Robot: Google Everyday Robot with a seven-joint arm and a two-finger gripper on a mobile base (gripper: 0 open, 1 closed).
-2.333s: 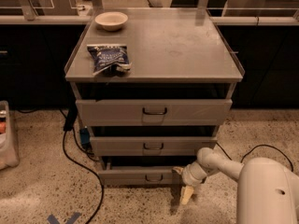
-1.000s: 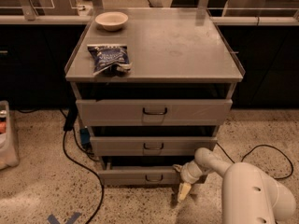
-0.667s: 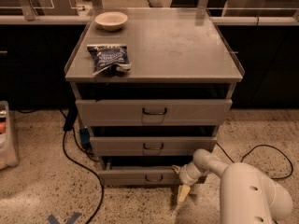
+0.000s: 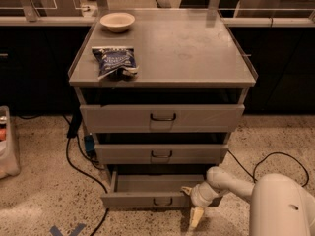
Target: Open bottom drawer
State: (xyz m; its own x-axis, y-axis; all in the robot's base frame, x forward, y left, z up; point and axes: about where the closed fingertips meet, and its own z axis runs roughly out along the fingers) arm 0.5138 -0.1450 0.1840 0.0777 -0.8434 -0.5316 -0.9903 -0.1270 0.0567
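The bottom drawer (image 4: 142, 198) is the slimmest grey front of three, with a small dark loop handle (image 4: 162, 201). It stands pulled out from the cabinet, and a plain grey tray (image 4: 152, 182) shows inside. My gripper (image 4: 192, 206) is at the drawer's right front corner, low near the floor, on a white arm (image 4: 231, 183) that comes from my white body at the lower right. One pale fingertip (image 4: 196, 217) hangs below the drawer front.
The grey cabinet top (image 4: 197, 53) carries a blue snack bag (image 4: 114, 61) and a white bowl (image 4: 117, 21). The middle drawer (image 4: 161, 154) and top drawer (image 4: 162, 117) sit slightly out. Black cables (image 4: 78, 166) run on the speckled floor at left and right. A bin (image 4: 7, 141) stands far left.
The bottom drawer has come further out than before. My gripper and arm have shifted slightly outward along with its right front corner.
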